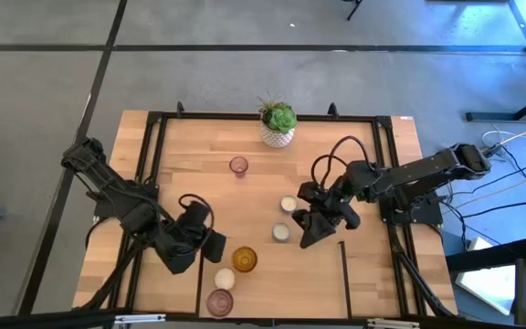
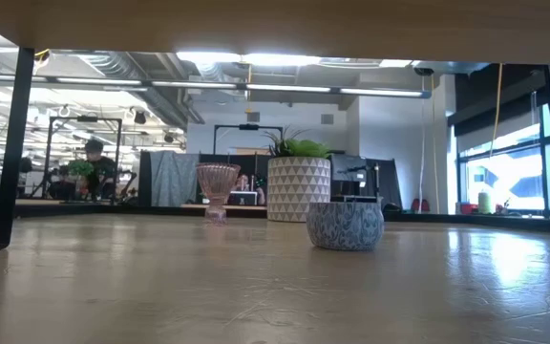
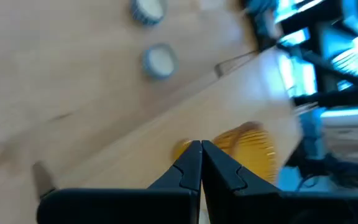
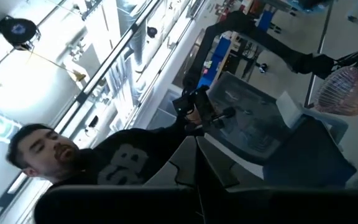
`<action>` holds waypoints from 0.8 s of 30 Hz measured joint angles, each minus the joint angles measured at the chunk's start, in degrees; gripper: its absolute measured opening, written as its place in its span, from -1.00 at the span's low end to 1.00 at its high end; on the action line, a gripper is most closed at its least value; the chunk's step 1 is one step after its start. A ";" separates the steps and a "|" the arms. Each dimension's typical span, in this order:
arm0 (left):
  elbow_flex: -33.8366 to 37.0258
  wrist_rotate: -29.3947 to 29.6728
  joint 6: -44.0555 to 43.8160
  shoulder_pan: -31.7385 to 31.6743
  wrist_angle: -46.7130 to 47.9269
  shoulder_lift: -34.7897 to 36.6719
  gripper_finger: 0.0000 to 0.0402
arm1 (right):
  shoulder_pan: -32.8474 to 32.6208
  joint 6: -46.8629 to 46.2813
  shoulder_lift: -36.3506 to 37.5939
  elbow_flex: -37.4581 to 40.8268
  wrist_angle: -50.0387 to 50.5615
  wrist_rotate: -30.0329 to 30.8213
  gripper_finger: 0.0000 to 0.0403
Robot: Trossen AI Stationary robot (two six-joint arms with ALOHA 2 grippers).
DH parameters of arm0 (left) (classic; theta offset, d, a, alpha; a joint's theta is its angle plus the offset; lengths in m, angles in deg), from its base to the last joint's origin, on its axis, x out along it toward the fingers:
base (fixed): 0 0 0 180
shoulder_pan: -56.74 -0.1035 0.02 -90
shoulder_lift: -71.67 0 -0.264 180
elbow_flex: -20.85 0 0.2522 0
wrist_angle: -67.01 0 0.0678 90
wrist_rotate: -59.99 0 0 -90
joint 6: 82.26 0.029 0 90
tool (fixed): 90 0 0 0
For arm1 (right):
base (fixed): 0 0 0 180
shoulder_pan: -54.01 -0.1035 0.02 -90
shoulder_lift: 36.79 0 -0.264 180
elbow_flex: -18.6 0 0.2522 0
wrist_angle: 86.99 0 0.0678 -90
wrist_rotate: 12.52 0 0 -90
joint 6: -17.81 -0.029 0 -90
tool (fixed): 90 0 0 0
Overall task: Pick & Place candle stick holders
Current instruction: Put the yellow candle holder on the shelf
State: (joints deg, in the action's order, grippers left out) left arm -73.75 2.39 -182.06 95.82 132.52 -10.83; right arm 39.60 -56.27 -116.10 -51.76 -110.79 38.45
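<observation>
My left gripper (image 3: 201,163) is pressed shut, empty, above the amber holder (image 3: 248,149). My right gripper (image 1: 310,236) is shut, empty, beside a cream holder (image 1: 281,232).

Grey floor (image 1: 44,110), ceiling strip lights (image 2: 294,88), bright windows (image 2: 504,172).

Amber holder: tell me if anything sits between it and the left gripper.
Nothing visible does. In the high view the left gripper, fingers shut, sits right beside the amber holder with only bare table between them. A cream-white holder lies just off that line, toward the near edge.
</observation>
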 joint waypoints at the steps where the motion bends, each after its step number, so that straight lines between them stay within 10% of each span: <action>1: 0.02 -1.03 0.01 -0.51 0.37 -0.19 -0.99 | -0.08 0.58 0.00 0.00 0.02 0.00 -0.99; 24: 0.02 -22.90 16.37 -13.50 -7.79 -6.76 -0.99 | -4.50 9.20 -0.07 0.00 6.64 7.54 -0.99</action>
State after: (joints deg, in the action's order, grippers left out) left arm -73.72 -20.52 -165.69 82.32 124.72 -17.60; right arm 35.09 -47.07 -116.17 -51.76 -104.14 45.99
